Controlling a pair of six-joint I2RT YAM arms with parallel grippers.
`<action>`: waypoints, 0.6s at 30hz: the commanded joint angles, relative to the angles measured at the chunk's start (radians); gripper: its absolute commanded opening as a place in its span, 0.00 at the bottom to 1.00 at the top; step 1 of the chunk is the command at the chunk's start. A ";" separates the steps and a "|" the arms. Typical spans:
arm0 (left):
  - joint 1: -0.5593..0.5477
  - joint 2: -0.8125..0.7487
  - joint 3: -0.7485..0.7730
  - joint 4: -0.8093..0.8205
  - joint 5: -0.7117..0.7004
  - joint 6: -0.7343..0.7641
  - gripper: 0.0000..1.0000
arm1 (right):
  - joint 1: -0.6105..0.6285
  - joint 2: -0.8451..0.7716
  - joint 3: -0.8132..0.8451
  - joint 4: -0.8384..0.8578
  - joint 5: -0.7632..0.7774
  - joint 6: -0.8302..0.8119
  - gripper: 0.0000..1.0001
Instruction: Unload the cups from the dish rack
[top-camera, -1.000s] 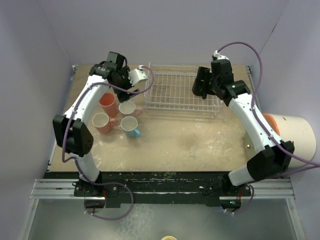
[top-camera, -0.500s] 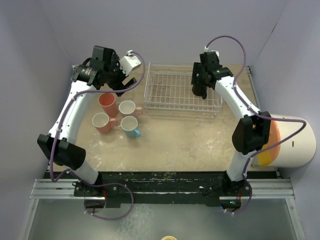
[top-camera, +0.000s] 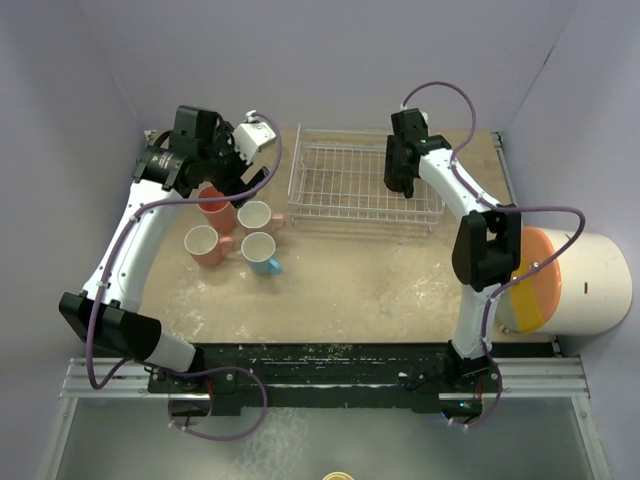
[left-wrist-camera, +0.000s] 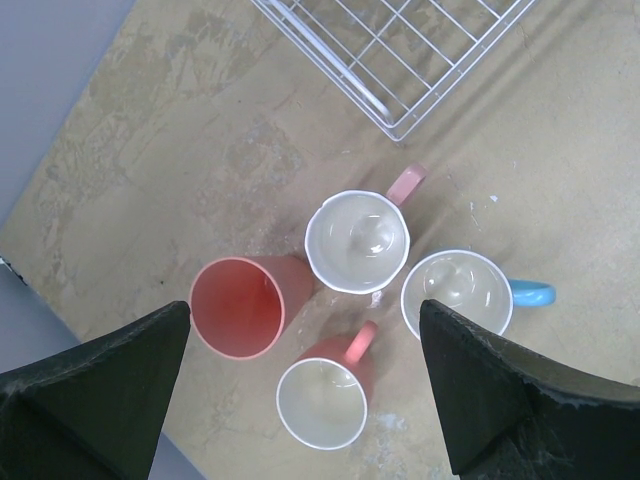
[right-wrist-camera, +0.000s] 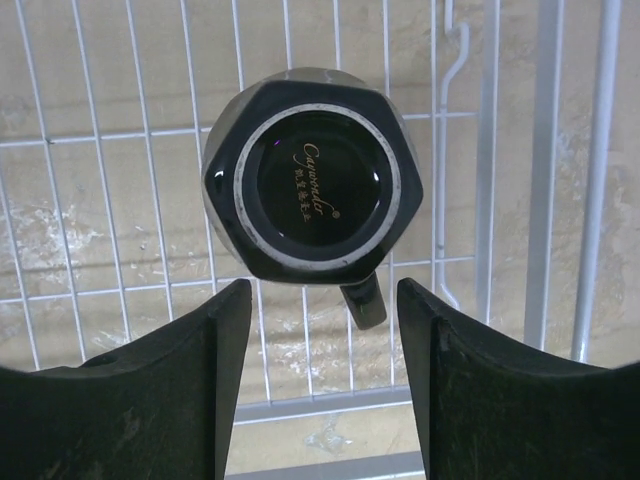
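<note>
Here, the right gripper (right-wrist-camera: 322, 290), jaws spread wide and empty, is hovering over one black cup (right-wrist-camera: 312, 190) sitting upside down in the dish rack (right-wrist-camera: 560, 150), handle pointing back between the fingers. The left gripper (left-wrist-camera: 305, 310), also spread, is hanging above three pink cups (left-wrist-camera: 357, 240) (left-wrist-camera: 322, 405) (left-wrist-camera: 238, 307) and one blue cup (left-wrist-camera: 458, 292) standing mouth-up on the table (left-wrist-camera: 150, 150); one pink handle is hiding.

right wrist: black mug (right-wrist-camera: 312, 180) sits base-up, so I can't see its inside; dish rack (right-wrist-camera: 480, 150) runs off the top and left edges | top: that mug is partly hidden from me under the right gripper (top-camera: 398, 185); salmon cup (top-camera: 214, 208) partly covered by left arm | left wrist: rack cut by top edge; left gripper (left-wrist-camera: 305, 305) fingers cut off at bottom
</note>
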 joint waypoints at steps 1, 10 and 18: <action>0.000 -0.029 -0.004 0.033 0.015 -0.017 0.99 | -0.021 0.001 0.030 0.025 -0.028 -0.029 0.62; 0.000 -0.036 0.005 0.019 0.018 -0.007 0.99 | -0.060 0.002 -0.036 0.093 -0.200 -0.049 0.56; -0.001 -0.035 0.010 0.010 0.039 -0.010 0.99 | -0.055 0.006 -0.070 0.132 -0.205 -0.041 0.43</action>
